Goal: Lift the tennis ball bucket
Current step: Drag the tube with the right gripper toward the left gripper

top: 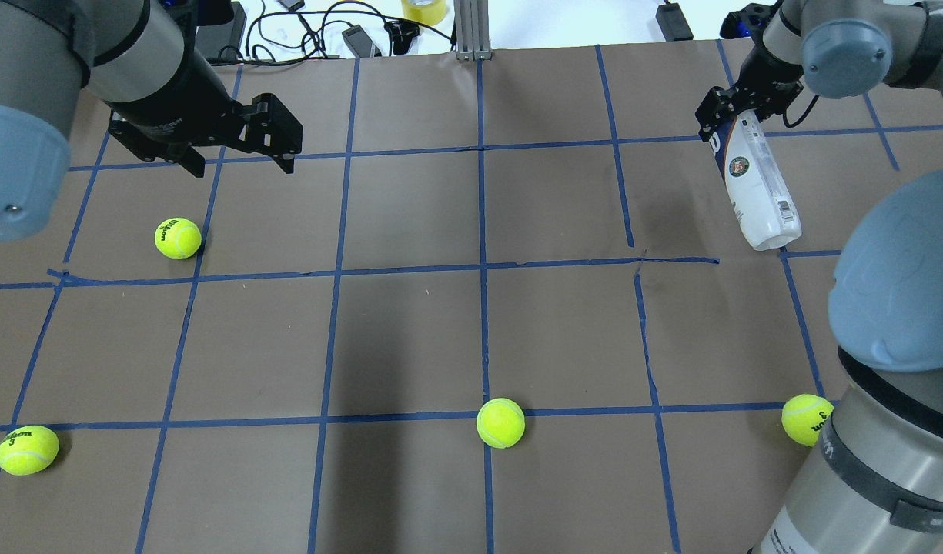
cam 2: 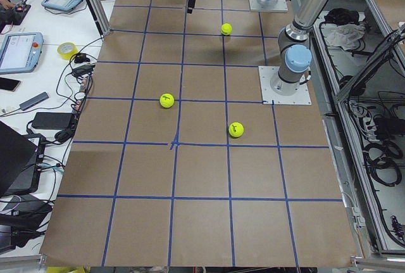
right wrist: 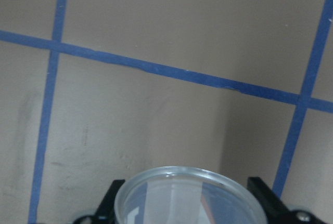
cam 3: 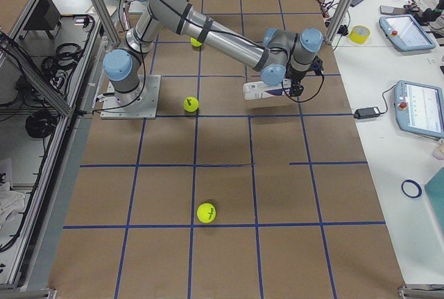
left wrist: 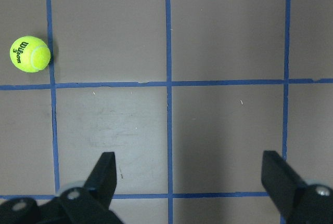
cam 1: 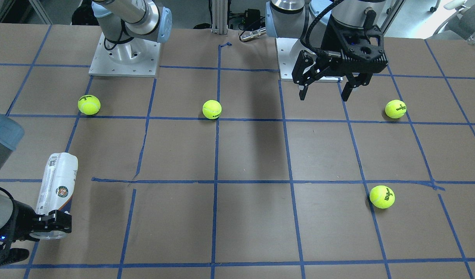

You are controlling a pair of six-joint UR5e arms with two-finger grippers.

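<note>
The tennis ball bucket point(cam 1: 57, 182) is a slim clear tube with a white and navy label and a round logo. My right gripper point(cam 1: 51, 226) is shut on it near its open end and holds it tilted at the table's far right side. It shows in the overhead view point(top: 757, 185) under the right gripper point(top: 719, 115), and in the exterior right view point(cam 3: 258, 91). Its open rim point(right wrist: 190, 195) sits between the fingers in the right wrist view. My left gripper point(cam 1: 324, 93) is open and empty above the table, as the left wrist view point(left wrist: 190, 182) shows.
Several yellow-green tennis balls lie loose on the brown table with its blue tape grid: one point(top: 178, 238) near the left gripper, one point(top: 28, 449) at the near left, one point(top: 500, 422) in the middle, one point(top: 807, 419) by the right arm's base.
</note>
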